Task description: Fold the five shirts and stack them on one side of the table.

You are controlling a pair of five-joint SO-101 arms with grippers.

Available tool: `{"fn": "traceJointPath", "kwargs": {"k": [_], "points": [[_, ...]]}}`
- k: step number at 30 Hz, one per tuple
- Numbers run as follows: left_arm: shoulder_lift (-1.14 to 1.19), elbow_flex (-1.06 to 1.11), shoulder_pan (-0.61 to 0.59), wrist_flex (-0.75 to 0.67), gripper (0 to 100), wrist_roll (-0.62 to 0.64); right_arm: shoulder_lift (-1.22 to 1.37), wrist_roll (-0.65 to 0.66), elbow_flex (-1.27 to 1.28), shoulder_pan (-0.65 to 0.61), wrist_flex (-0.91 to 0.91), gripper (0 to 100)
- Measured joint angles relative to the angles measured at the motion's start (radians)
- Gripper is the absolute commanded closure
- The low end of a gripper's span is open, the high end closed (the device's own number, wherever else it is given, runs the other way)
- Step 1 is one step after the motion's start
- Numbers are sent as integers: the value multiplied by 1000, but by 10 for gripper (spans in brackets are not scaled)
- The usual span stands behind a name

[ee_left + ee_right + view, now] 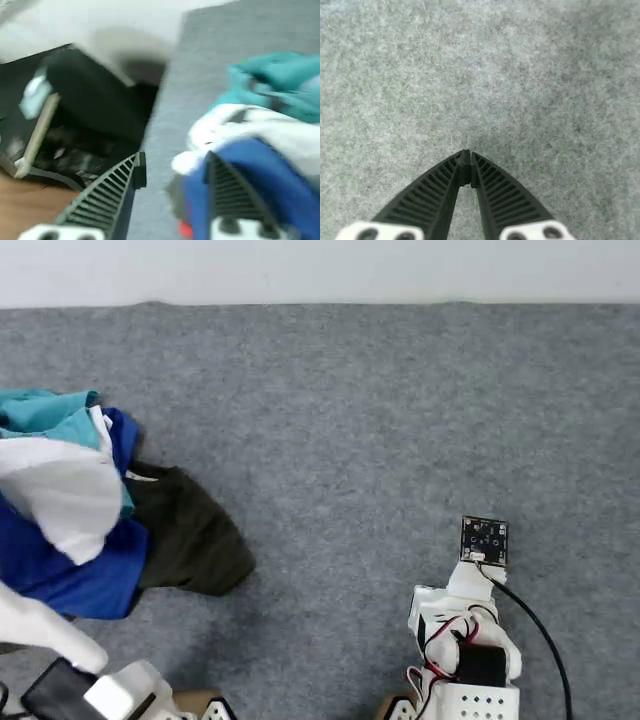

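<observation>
Because the heap of shirts (90, 510) sits near the left edge of the counter (380, 420), it lies well apart from the right claw (470, 159). That claw's jaws are pressed together on nothing, above bare grey surface near the front of the right side. The left claw (175, 161) is much the nearer. Its jaws stand apart, and in its own view one overlaps the blue shirt (285, 195) while the other hangs over bare grey just beside the heap. Whether it touches cloth I cannot tell. A white shirt (60, 490) is draped over the blue one, a teal shirt (45, 412) lies at the far end, and a dark shirt (190, 535) sticks out toward the counter's middle. None is folded. The heap runs front to back along that edge. So I judge the left arm should draw one garment sideways into the open middle, and the dark shirt looks freest.
</observation>
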Motion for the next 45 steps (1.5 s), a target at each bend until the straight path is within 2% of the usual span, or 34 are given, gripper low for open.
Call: {"fn": "traceJointPath", "kwargs": {"k": [5, 8, 11, 14, 17, 20, 24, 27, 31, 38, 45], "points": [[-2, 95, -176, -238, 884, 8, 0, 0, 0, 0, 0, 987], [-2, 132, -252, -330, 883, 11, 0, 0, 0, 0, 0, 987], [-6, 132, -269, -364, 877, 15, 0, 0, 0, 0, 0, 987], [-8, 137, -232, -367, 804, 15, 0, 0, 0, 0, 0, 987], [-8, 138, -150, -305, 730, 15, 0, 0, 0, 0, 0, 987], [-8, 140, -38, -172, 701, 8, 0, 0, 0, 0, 0, 987], [-5, 193, 126, 15, 700, -101, 0, 0, 0, 0, 0, 987], [23, 242, 209, 89, 700, -204, 0, 0, 0, 0, 0, 987], [98, 276, 255, 101, 699, -322, 0, 0, 0, 2, 0, 987], [213, 276, 264, 127, 699, -476, 0, 0, 0, 0, 0, 987], [345, 276, 296, 175, 725, -514, 0, 0, 0, 0, 0, 987]]}}
